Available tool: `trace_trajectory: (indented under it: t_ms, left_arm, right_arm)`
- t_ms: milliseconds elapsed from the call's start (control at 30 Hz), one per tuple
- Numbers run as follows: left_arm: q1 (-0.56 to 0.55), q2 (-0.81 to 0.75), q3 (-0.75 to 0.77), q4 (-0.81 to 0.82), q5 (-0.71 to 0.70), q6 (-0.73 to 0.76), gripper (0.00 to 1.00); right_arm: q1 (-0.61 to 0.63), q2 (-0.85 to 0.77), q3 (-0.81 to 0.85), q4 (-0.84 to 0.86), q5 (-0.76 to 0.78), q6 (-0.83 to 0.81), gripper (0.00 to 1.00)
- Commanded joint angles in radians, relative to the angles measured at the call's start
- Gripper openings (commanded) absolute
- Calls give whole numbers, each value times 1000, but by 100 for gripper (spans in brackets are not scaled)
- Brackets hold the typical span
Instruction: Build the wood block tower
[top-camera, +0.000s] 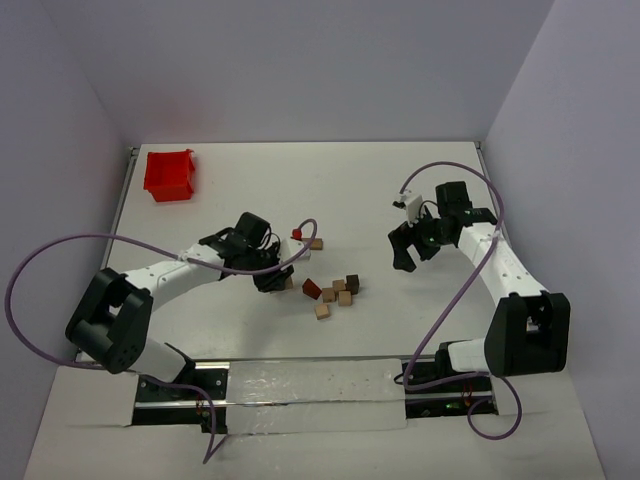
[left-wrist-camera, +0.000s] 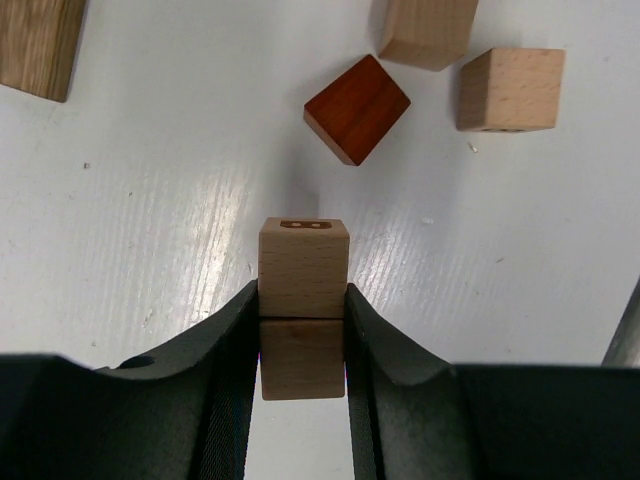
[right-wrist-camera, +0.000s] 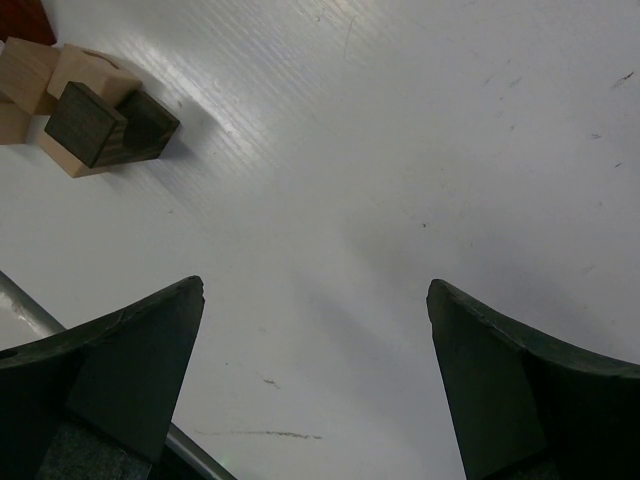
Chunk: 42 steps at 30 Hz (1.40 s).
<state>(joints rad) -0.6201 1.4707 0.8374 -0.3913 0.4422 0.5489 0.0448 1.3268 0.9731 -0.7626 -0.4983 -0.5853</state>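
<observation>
Tower blocks (top-camera: 344, 297) are lying loose in a cluster at the middle of the table (top-camera: 400, 180). Right gripper (right-wrist-camera: 315, 288) is hovering well to the right of the cluster, jaws spread wide and touching nothing. Left gripper (left-wrist-camera: 303, 295) is squeezing two tan cubes (left-wrist-camera: 303, 268) that meet face to face between its fingers, near a reddish block (left-wrist-camera: 357, 108).
</observation>
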Motion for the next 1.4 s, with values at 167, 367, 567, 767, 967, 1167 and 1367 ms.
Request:
trace_trajectory:
  t_ms: [167,367,567,767,967,1167,1367]
  left_arm:
    - [21,121,94,20,16,54,1]
    - [36,189,151,18,10,106,0]
    - [39,221,213,-2,25,157,0]
    - [49,299,397,-214,58,346,0]
    - [79,420,624,-403,143,455,0]
    - [79,531,805,-499,146,503,0]
    - [79,599,891,-506,145,495,0]
  right_arm:
    - [-10,21,62,35,-13,44,100]
    - [-10,28,66,32,-9,47,100]
    - [-10,38,73,34,-6,47,100]
    - [-10,46,76,32,-5,44,100]
    - [-11,48,75,32,4,41,100]
    - [-32,52,69,31,7,34,100]
    - [-84,59,71,23,0,30,100]
